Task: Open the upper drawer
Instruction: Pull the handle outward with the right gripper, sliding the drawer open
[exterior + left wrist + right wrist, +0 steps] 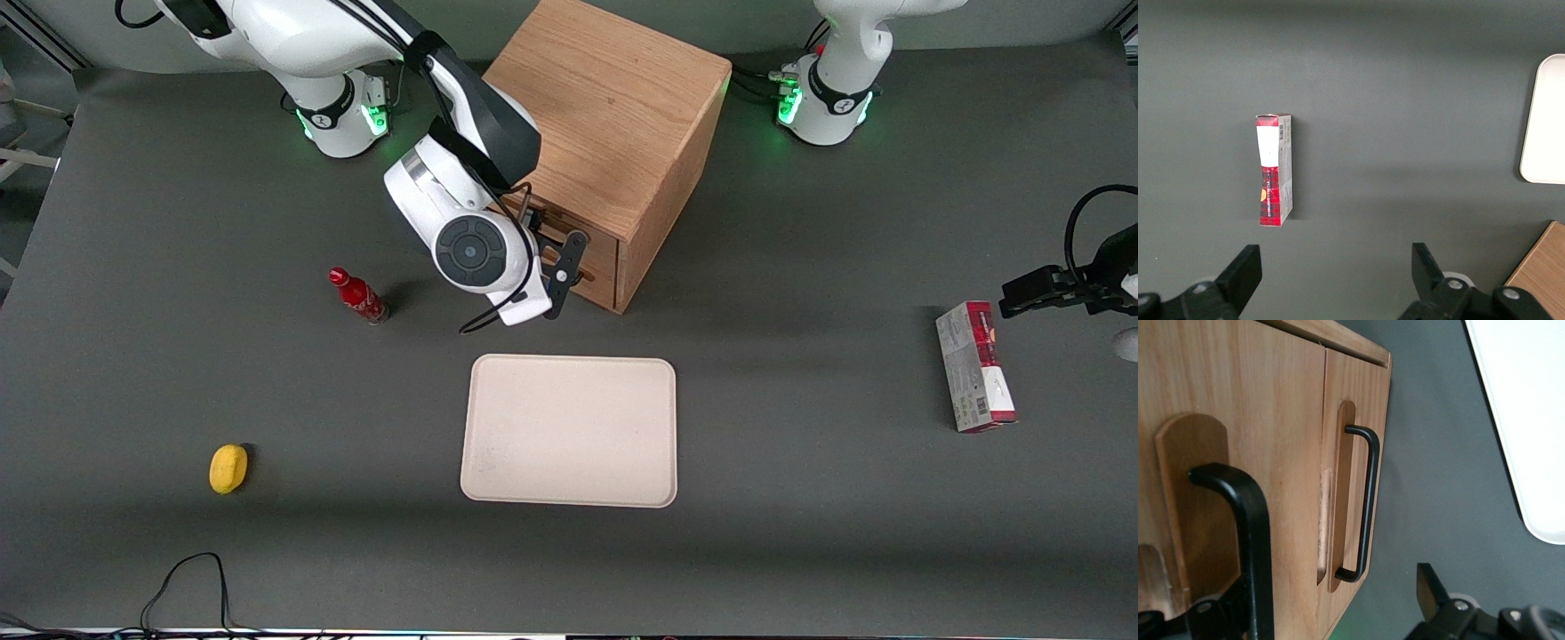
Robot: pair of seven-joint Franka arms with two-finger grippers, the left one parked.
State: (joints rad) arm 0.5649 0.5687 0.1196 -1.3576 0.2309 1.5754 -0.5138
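Seen from the front camera, the wooden cabinet (pixel 605 116) stands at about 12 o'clock from the cream tray (pixel 569 366), with its drawer face turned toward 7 o'clock. The upper drawer (pixel 1271 400) sits above the lower drawer (pixel 1355 393) and looks pushed in. The gripper (pixel 564 267) is right at the cabinet's face with its claw spread wide. The upper drawer's black bar handle (pixel 1251 520) lies between the fingers, close to one of them, and is not clamped. The lower handle (pixel 1368 507) is untouched. From the tray, a red bottle (pixel 358 296) lies at 10 o'clock, a yellow lump (pixel 228 468) at about 9, and a red-and-white box (pixel 976 366) at 3.
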